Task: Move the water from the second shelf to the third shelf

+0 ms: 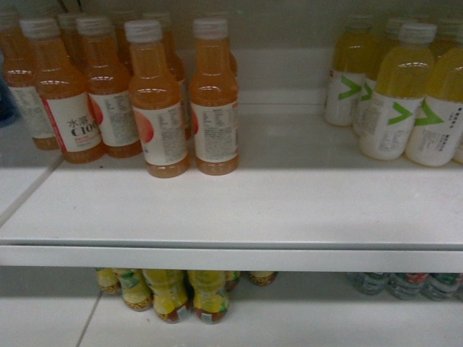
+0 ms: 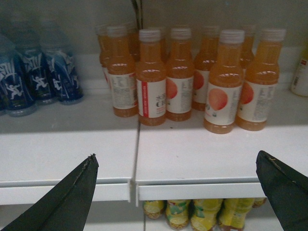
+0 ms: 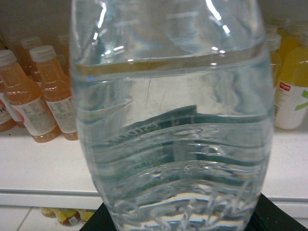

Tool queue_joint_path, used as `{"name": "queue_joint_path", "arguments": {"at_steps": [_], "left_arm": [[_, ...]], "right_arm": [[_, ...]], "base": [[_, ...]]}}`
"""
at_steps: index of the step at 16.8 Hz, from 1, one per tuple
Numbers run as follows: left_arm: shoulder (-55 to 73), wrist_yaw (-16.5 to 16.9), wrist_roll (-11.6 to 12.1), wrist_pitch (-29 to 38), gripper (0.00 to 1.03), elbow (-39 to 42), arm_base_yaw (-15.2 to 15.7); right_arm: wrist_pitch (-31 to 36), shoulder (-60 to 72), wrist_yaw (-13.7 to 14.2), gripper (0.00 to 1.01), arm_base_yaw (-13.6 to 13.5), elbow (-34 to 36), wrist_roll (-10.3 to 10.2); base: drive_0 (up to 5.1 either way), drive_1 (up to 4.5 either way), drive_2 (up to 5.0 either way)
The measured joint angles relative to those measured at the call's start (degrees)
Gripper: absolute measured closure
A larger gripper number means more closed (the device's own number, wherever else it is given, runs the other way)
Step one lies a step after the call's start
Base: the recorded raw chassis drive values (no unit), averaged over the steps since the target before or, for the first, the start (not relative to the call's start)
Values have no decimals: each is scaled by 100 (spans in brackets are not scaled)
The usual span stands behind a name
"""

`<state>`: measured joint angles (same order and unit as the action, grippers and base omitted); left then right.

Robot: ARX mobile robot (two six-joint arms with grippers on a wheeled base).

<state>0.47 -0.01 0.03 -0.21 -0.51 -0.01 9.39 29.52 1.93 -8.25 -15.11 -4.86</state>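
Water bottle fills the right wrist view, upright, held in the right gripper before the white shelf; left gripper spread wide, holding nothing, facing orange drink bottles; blue bottles at left.

Neither arm shows in the head view. The left gripper has its two dark fingers spread wide with nothing between them. The right gripper is closed on the water, held upright close to its camera.
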Motion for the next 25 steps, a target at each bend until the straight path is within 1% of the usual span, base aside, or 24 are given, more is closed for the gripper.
{"name": "queue_joint_path", "arguments": {"at_steps": [25], "left_arm": [[0, -4, 0, -4, 5, 0, 0]], "right_arm": [[-7, 0, 2, 61, 2, 0, 2]], "base": [[-498, 247, 247]]}}
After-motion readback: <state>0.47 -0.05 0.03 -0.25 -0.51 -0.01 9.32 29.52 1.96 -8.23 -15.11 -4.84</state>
